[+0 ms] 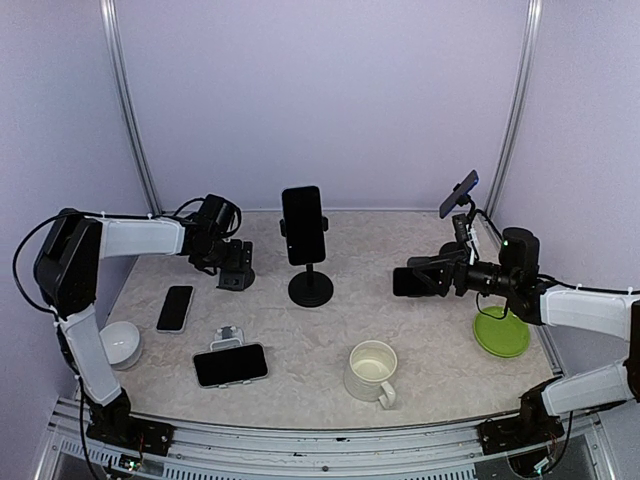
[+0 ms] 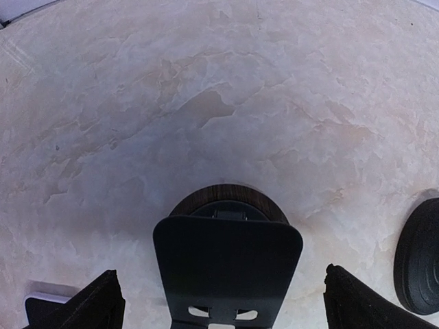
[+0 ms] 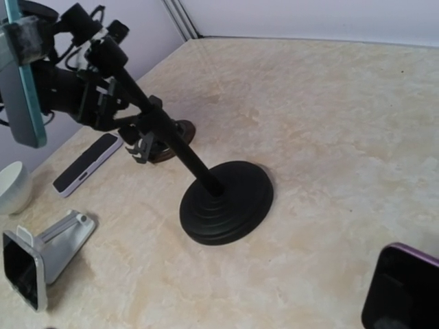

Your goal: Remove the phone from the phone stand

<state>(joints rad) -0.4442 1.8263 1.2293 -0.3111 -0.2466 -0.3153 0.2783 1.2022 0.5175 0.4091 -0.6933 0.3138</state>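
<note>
The left gripper [image 2: 221, 274] is straddling the small stand [image 2: 226, 240]. Its jaws are spread wide, with the stand's bare back plate rising between them and touching neither; no phone is sitting on that plate. The phone [image 1: 303, 225] is standing upright in the tall stand [image 1: 310, 290], well beyond the left jaws and between the two grippers. The right gripper [image 1: 420, 281] is pointing toward it from well apart. Its jaws are spread, not pinching the dark purple-edged slab [image 3: 401, 291] at its tip.

The phone is probably calling for a pinch across its long edges and a straight upward lift, so the stand is not tipping. A flat phone [image 1: 175, 307] is lying near the left jaws. A second phone [image 1: 230, 364] on a white stand [image 1: 228, 335] and a mug [image 1: 372, 371] are sitting nearer the arm bases, blocking neither approach.
</note>
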